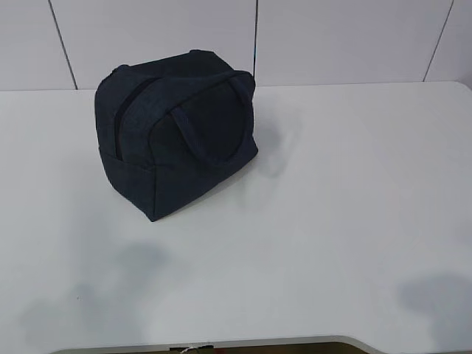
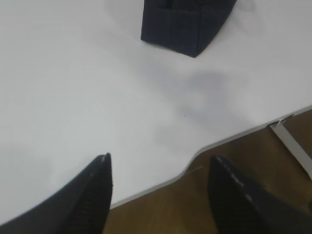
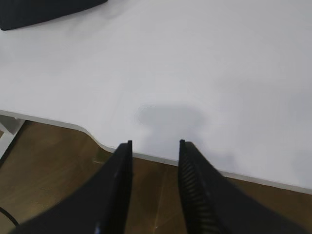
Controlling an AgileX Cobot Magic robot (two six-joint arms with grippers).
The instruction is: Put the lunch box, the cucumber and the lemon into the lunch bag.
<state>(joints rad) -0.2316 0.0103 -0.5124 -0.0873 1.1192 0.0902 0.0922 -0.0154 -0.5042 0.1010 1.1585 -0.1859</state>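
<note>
There is one lunch bag (image 1: 177,136) on one white table (image 1: 332,221), and the bag has two loop handles (image 1: 210,122). Two grippers are in view, the left gripper (image 2: 158,168) and the right gripper (image 3: 155,144), each with two black fingers.

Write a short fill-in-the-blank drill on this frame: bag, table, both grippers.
1. The lunch bag stands on the white ____.
2. The bag's fabric is dark ____.
3. The left gripper is open and holds ____.
4. Between the fingers of the right gripper there is ____.

Missing words: table; navy; nothing; nothing
</note>
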